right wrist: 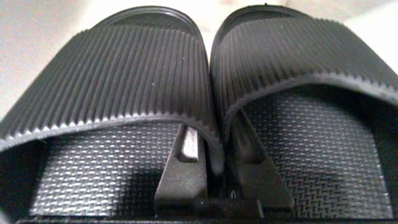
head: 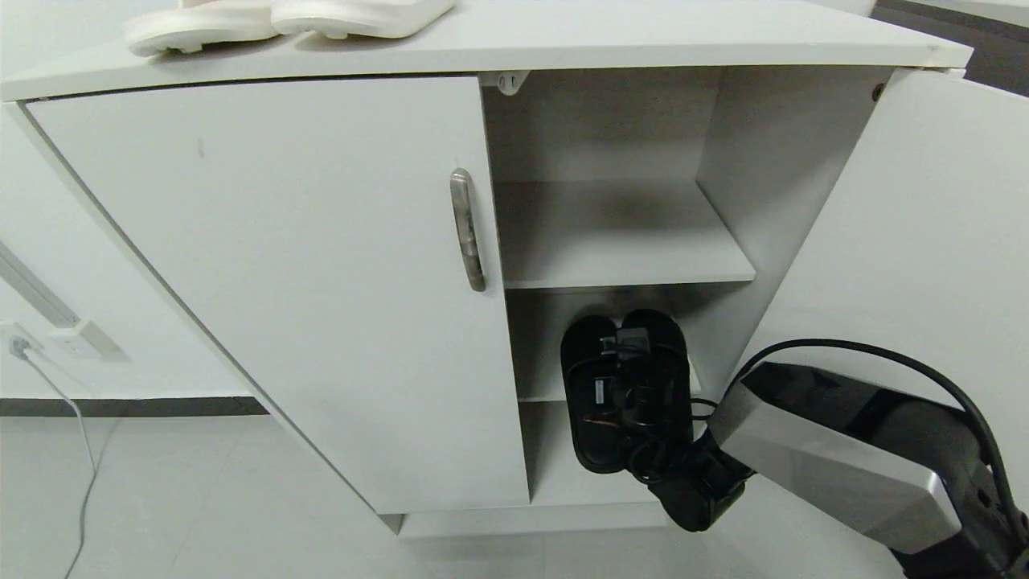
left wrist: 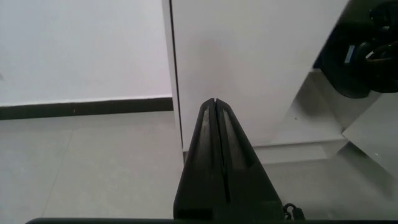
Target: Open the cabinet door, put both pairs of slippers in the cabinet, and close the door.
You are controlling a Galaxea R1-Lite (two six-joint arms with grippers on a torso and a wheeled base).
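The white cabinet (head: 305, 265) has its right door (head: 908, 225) swung open and its left door shut. A pair of black slippers (head: 587, 362) hangs side by side at the mouth of the lower compartments, below the upper shelf (head: 619, 233). My right gripper (head: 627, 354) is shut on them; in the right wrist view its fingers (right wrist: 189, 146) pinch the two inner edges of the black slippers (right wrist: 124, 74) together. A pair of white slippers (head: 281, 20) lies on the cabinet top at the left. My left gripper (left wrist: 214, 106) is shut and holds nothing, low near the floor, facing the cabinet's left door (left wrist: 249, 56).
A metal handle (head: 466, 229) runs down the right edge of the shut door. On the wall at the left are a socket (head: 16, 346) and a grey cable (head: 80, 450) trailing to the tiled floor. The open door stands close beside my right arm.
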